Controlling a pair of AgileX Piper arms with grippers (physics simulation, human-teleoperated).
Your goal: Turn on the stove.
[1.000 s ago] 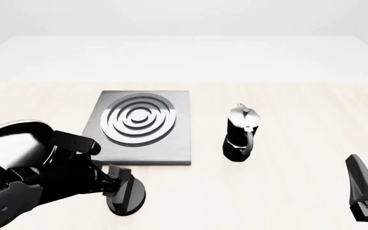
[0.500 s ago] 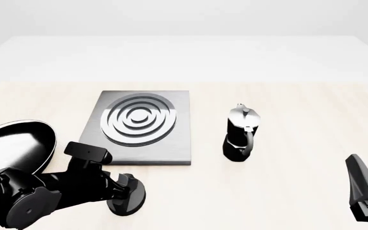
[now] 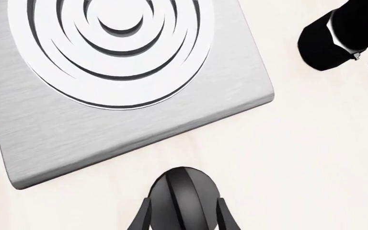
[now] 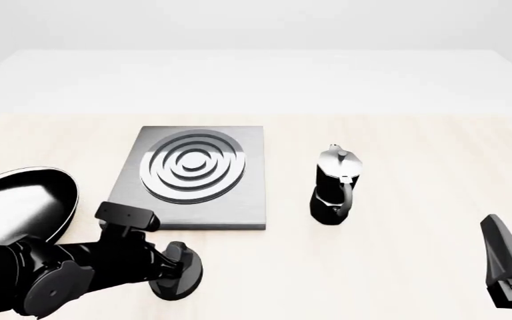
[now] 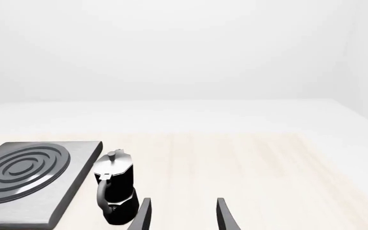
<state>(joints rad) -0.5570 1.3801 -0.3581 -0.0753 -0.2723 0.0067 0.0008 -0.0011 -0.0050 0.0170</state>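
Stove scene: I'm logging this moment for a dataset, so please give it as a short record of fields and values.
stove: grey slab with silver burner rings, flat on the table
knob: round, black, on the table just off the slab's near edge
left gripper: fingers on either side of the knob, still open
right gripper: open, empty, low at the near right
moka pot: upright, right of the slab, apart from it
frying pan: left of the slab, partly hidden by the left arm
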